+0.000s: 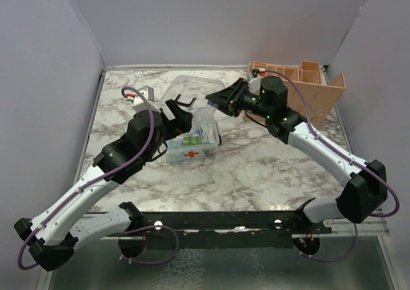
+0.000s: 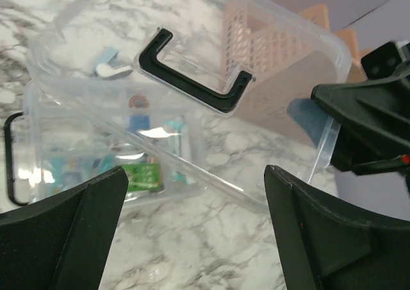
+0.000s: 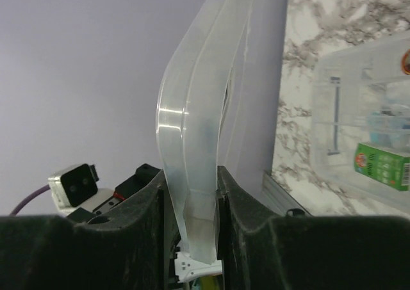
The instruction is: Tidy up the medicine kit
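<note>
— Right pincer (image 3: 191, 197) status?
— Clamped on clear lid (image 3: 195, 104) edge; left pincer (image 2: 195, 178) spread wide, empty, just short of black handle (image 2: 192, 79).
— Medicine kit box (image 1: 192, 150) location?
— Below lid, between both pincers. Likely light, thin, flexible, slick: take by rim or handle, gently.

From above, the right arm (image 1: 320, 146) hides part of the peach organizer (image 1: 327, 95), and the packets (image 1: 204, 135) inside the medicine kit (image 1: 192, 152) are too small to read. The right wrist view crops the green box (image 3: 383, 166) and the top of the lid (image 3: 192, 123).
</note>
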{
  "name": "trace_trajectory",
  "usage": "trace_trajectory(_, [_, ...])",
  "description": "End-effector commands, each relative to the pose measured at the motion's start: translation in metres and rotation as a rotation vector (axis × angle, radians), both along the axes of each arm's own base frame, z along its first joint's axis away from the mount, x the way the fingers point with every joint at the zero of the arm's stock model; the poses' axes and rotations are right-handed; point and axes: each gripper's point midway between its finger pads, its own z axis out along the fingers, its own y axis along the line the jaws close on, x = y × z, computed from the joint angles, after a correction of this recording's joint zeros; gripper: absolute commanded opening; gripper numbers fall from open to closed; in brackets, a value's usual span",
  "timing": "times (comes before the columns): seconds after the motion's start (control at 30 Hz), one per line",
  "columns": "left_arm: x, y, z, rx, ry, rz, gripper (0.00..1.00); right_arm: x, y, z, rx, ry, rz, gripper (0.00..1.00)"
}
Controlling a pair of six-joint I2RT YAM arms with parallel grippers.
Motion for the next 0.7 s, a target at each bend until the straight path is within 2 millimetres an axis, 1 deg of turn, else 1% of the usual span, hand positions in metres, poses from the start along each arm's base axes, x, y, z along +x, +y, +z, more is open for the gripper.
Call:
trace_trajectory(0.0, [-0.021,0.033,-0.041,0.205,0.106,0.007,0.91,-0.005,0.001,-0.018,-0.118,-0.028,0.097,0.11])
trace_trajectory(0.13, [-0.023,0.053,-0.046,0.275,0.089,0.059,0.91,-0.001,0.004,-0.028,-0.144,-0.055,0.151,0.11])
trace_trajectory(0.23, [-0.022,0.067,-0.043,0.331,0.057,0.093,0.91,0.002,0.007,-0.035,-0.169,-0.061,0.211,0.11])
trace_trajectory(0.3, [-0.02,0.075,-0.035,0.362,0.029,0.123,0.91,0.001,0.012,-0.037,-0.171,-0.074,0.261,0.11])
trace_trajectory(0.37, [-0.014,0.077,-0.022,0.388,0.0,0.142,0.92,-0.001,0.016,-0.038,-0.166,-0.072,0.303,0.11])
trace_trajectory(0.43, [-0.007,0.077,-0.013,0.416,-0.01,0.158,0.94,-0.003,0.019,-0.034,-0.151,-0.075,0.332,0.11])
trace_trajectory(0.47, [-0.003,0.076,-0.01,0.427,-0.012,0.166,0.95,-0.003,0.019,-0.028,-0.144,-0.083,0.331,0.11])
trace_trajectory(0.6, [0.021,0.077,-0.009,0.458,0.029,0.208,0.98,0.003,0.019,-0.006,-0.121,-0.116,0.326,0.11])
trace_trajectory(0.67, [0.037,0.086,-0.01,0.439,0.063,0.246,0.99,0.006,0.02,0.001,-0.104,-0.123,0.328,0.11])
